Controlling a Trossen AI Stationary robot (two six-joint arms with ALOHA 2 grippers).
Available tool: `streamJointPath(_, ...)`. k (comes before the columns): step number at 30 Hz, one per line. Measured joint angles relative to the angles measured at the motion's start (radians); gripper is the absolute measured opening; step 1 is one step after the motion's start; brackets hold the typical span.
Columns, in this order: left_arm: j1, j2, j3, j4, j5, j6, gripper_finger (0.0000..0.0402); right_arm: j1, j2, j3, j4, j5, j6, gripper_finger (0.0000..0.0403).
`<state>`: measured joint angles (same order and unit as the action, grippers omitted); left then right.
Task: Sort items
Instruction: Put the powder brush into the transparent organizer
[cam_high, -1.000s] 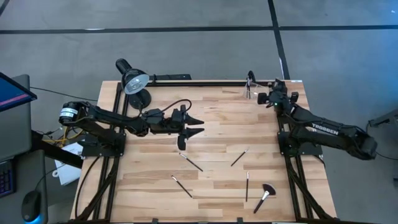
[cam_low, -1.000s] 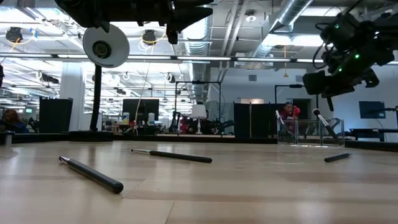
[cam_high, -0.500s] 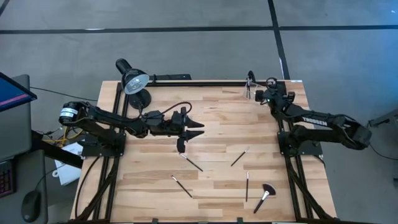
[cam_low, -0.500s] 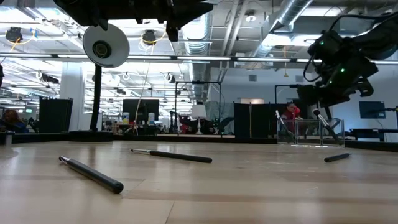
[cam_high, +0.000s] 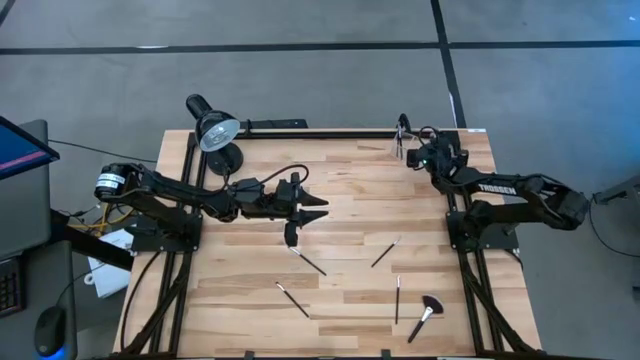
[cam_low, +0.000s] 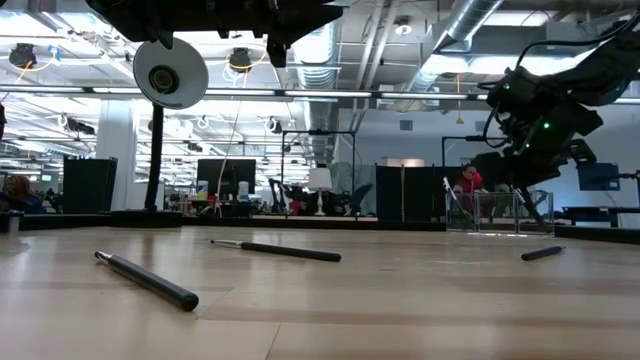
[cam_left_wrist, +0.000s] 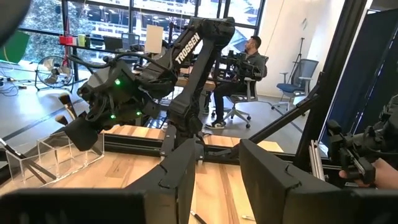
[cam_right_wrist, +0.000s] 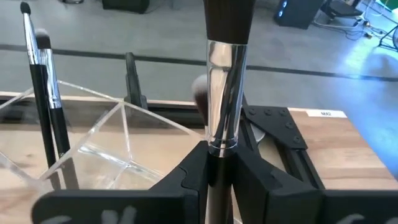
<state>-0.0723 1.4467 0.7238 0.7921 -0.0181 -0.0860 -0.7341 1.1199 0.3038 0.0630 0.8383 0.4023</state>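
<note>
Right end effector, gripping a brush, reached the clear container on the wooden table

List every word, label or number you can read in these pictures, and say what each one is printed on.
"TROSSEN": white letters on the right arm in the high view.
"TROSSEN": again on the right arm, seen upright from the left wrist view.
A small white label on the table's corner bracket, right wrist view: too blurred to read.
No other readable text.

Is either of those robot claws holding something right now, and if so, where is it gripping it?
The right gripper pinches a makeup brush by its dark handle, just below the silver ferrule, beside the clear container. The left gripper is open and holds nothing.
</note>
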Motion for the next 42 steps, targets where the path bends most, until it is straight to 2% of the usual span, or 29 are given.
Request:
streamJointPath(11,0.0,0.0,0.0,-0.004,0.0,0.0,0.0122,0.0,-0.002,0.0,-0.002,-0.052,0.001,0.0063)
streamJointPath(22,0.0,0.0,0.0,-0.008,0.0,0.0,0.0122,0.002,-0.002,0.0,-0.031,-0.073,0.016,0.0143)
streamJointPath(28,0.0,0.0,0.0,-0.009,0.0,0.0,0.0122,0.02,-0.003,0.0,-0.031,-0.08,0.016,0.0166)
streamJointPath(35,0.0,0.0,0.0,-0.015,0.0,0.0,0.0122,0.04,-0.073,0.0,-0.029,-0.08,0.016,0.0154)
streamJointPath(42,0.0,0.0,0.0,-0.015,0.0,0.0,0.0122,-0.003,-0.194,0.001,-0.03,-0.112,-0.032,0.0098)
